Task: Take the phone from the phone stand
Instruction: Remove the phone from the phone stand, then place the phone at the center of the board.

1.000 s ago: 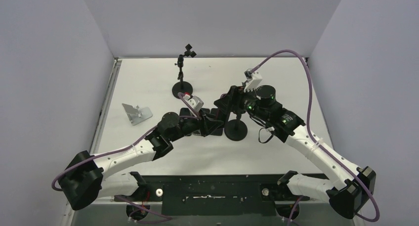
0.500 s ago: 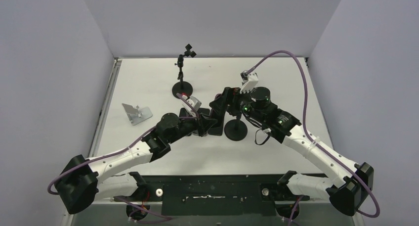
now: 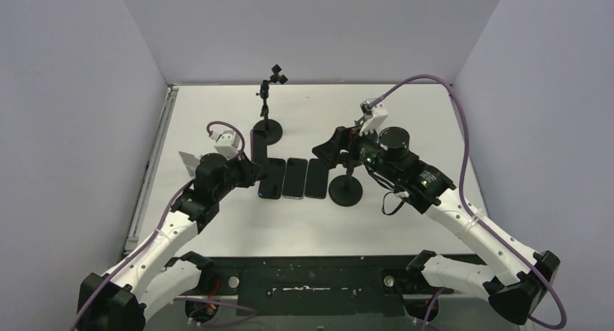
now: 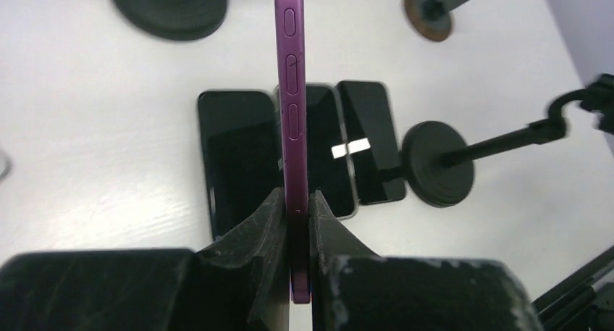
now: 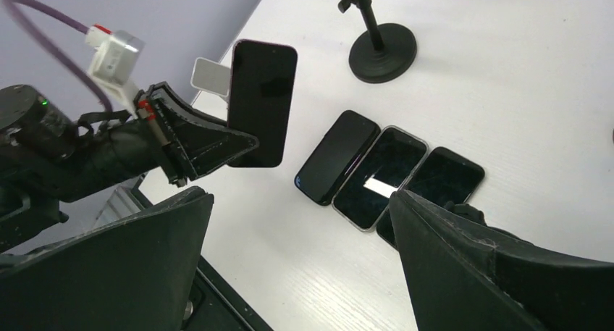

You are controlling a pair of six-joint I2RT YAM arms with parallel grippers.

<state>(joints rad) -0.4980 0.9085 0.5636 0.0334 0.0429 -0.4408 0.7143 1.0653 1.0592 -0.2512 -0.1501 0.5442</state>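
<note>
Since a second earlier, the left arm has been swung back toward the left edge of the worktop (image 3: 434, 128). The purple phone (image 3: 258, 146) has been carried with it, well clear of the phone stand (image 3: 346, 190).

Farthest left, a small silver stand (image 3: 190, 161) is seen near the left edge, partly hidden behind the left arm. Next to it, the left gripper (image 3: 253, 170) is clamped tight on the lower end of the phone. The phone is held upright and on edge in the air, its side buttons shown to the left wrist camera and its dark screen turned toward the right arm.

Just right of the held phone, 3 dark phones are laid flat side by side near the middle of the worktop: the left one (image 3: 272, 179), the middle one (image 3: 295, 179) and the right one (image 3: 316, 177). A bright reflection is caught on the middle screen. Behind the row, toward the far edge, a second stand (image 3: 274, 132) is set on its round black base.

Right of the row, the phone stand's round base is planted just beside the 3rd phone, with nothing carried on it. Over its upper part, the right gripper (image 3: 324, 151) is spread wide, and nothing is held between its fingers (image 5: 463, 266).
</note>
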